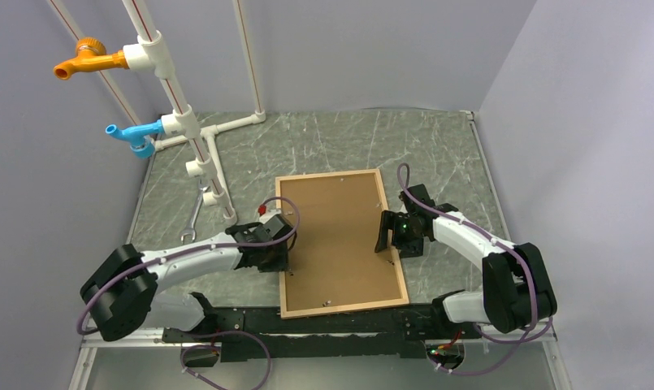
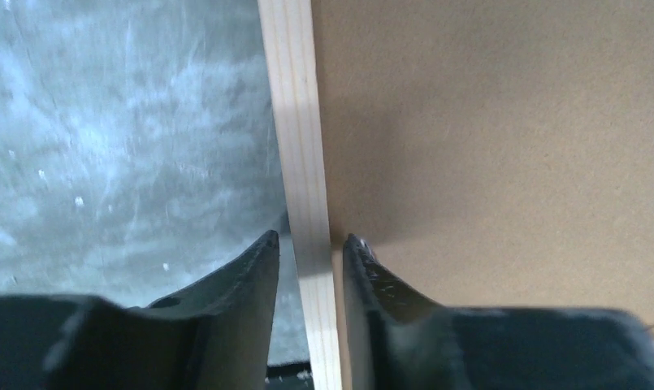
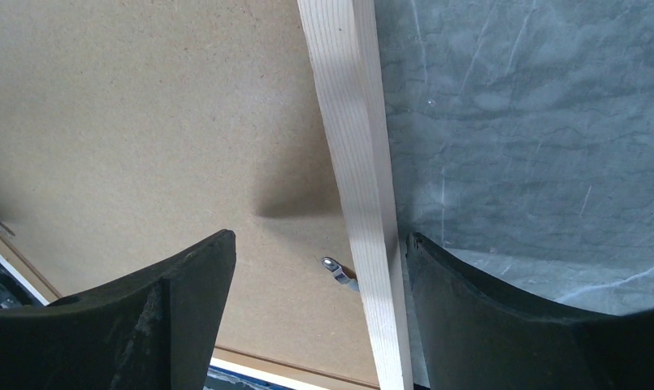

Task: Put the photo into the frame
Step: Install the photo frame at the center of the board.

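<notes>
Now the frame (image 1: pixel 344 307) lies flat in the middle of the grey table (image 1: pixel 437 146), between the two arms. A brown board (image 1: pixel 339 240) fills it, so we see its back.

The left gripper (image 1: pixel 276 258) is at the frame's left side. Up close, its two fingers (image 2: pixel 250 276) sit very near the thin wood strip (image 2: pixel 295 122), one on each side. They are not squeezing it.

The right gripper (image 1: pixel 384 231) is at the frame's right side. Its fingers (image 3: pixel 185 301) are wide apart. One is over the board and one is just outside the strip (image 3: pixel 348 122). It holds nothing. A small metal clip (image 3: pixel 337 270) sits on the board, right next to the strip.
</notes>
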You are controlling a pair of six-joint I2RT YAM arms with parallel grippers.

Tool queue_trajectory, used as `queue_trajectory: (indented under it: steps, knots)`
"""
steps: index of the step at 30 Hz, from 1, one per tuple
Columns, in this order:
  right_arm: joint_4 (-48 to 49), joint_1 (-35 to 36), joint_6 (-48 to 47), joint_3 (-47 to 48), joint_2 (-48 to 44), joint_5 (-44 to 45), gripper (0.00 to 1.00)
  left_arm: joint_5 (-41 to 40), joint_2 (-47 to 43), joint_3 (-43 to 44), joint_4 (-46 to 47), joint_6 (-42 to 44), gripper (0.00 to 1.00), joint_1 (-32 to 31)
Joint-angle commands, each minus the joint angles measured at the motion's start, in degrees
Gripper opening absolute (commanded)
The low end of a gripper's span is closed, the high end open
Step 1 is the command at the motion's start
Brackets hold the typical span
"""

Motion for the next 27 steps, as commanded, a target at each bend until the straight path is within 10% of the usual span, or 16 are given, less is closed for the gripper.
queue_trajectory:
  steps: [1,9,27]
  knots:
    - [1.2,0.2,0.4,0.7,-0.1,-0.1,0.79,1.3,-5.2,-1.0,-5.7,0.0,0.46,-1.1]
    - [1.1,0.2,0.1,0.7,-0.1,0.2,0.79,0.1,-11.2,-1.5,-6.3,-4.1,0.67,-1.2]
    - [2.0,0.2,-0.1,0.5,1.0,0.1,0.79,1.0,3.7,3.2,-3.5,-2.9,0.65,-4.5]
